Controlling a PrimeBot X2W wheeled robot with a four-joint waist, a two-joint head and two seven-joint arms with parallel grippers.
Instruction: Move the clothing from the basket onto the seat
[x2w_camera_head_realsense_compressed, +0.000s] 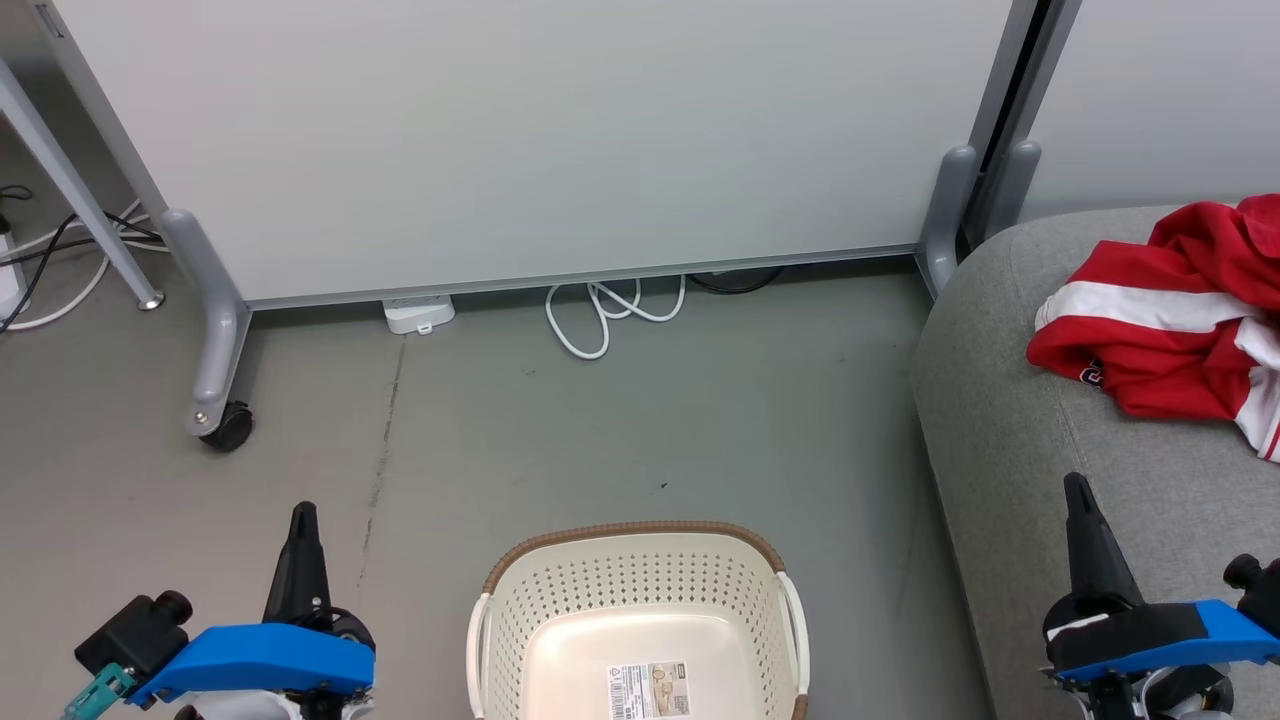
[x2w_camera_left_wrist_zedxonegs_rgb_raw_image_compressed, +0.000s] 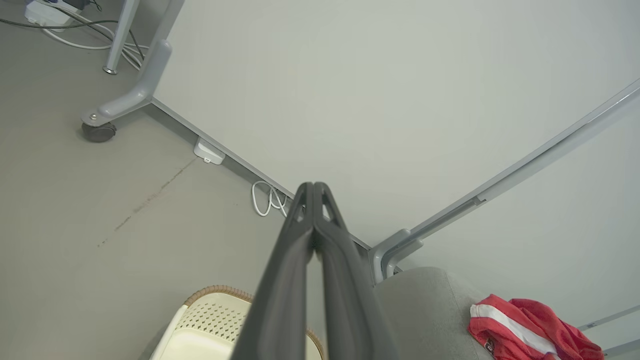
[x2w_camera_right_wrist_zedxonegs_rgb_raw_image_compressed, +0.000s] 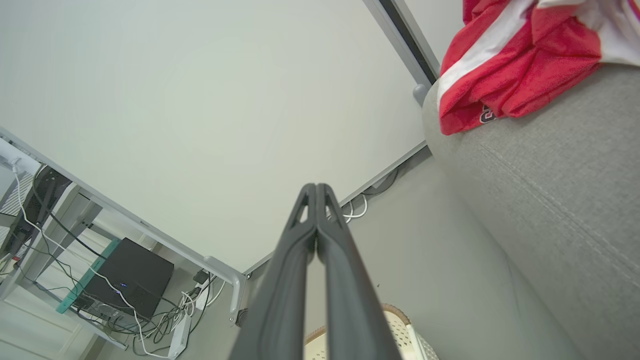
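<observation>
Left end effector (x2w_camera_head_realsense_compressed: 303, 515); rumpled red-white clothing (x2w_camera_head_realsense_compressed: 1160, 345)

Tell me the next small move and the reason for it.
Probably none beyond leaving both arms parked: the red jersey already lies on the grey sofa cushion, the laundry basket holds nothing but its label, and the left gripper and right gripper are shut on nothing.

My head camera looks forward and down from above the basket (x2w_camera_head_realsense_compressed: 640, 575), which sits close, at the bottom middle. My left hand (x2w_camera_left_wrist_zedxonegs_rgb_raw_image_compressed: 314, 186) camera looks along its fingers (x2w_camera_left_wrist_zedxonegs_rgb_raw_image_compressed: 285, 290) from left of the basket, tilted. My right hand (x2w_camera_right_wrist_zedxonegs_rgb_raw_image_compressed: 316, 186) camera looks from right of the basket, tilted more. All three share the basket's far rim, the seat (x2w_camera_head_realsense_compressed: 1000, 420) right of it and the white board (x2w_camera_head_realsense_compressed: 500, 130) behind it.
</observation>
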